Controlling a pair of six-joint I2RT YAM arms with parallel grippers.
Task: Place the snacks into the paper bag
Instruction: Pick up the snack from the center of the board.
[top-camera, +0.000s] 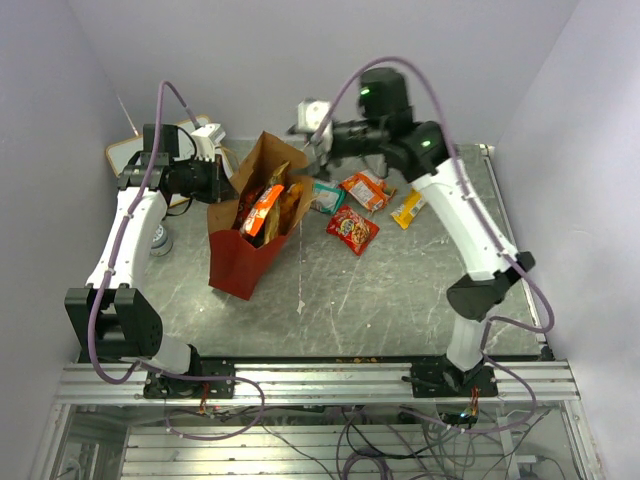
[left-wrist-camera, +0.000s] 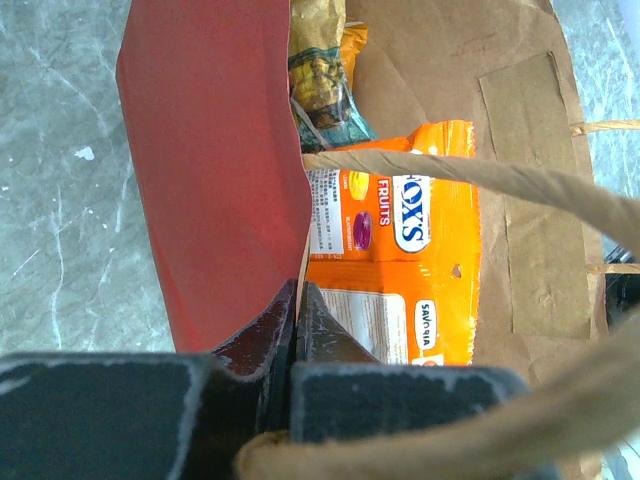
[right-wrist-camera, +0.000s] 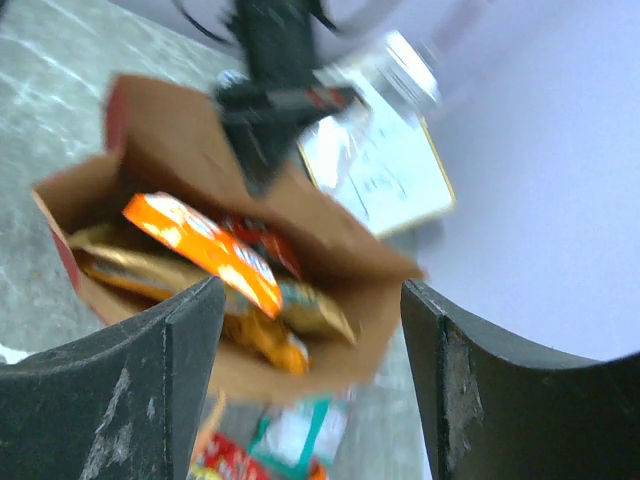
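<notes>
Bag (top-camera: 235, 265) stands left of centre in the top view, mouth open, w/ a Fox's pack (top-camera: 263, 208) and some gold ones inside. L jaws are together, clamped on the bag's rim at its upper-left side. The L wrist view shows the red wall pinched betw. them, so the mouth is held open. R jaws hang apart & empty, just above the bag's upper-right rim. I'd say you're betw. drops, approx. half done.

Four snacks are left on the bench (top-camera: 400, 290), right of the bag: teal pack (top-camera: 327, 197) just beside the bag, then orange pack (top-camera: 365, 188), red pack (top-camera: 352, 228), and yellow pack (top-camera: 408, 208) furthest right.

Next: swing R right & down onto one pack, prob. yellow, since it lies clear of the rest. Close on a crinkly edge, lift, carry back over the mouth. Keep L clamped.
</notes>
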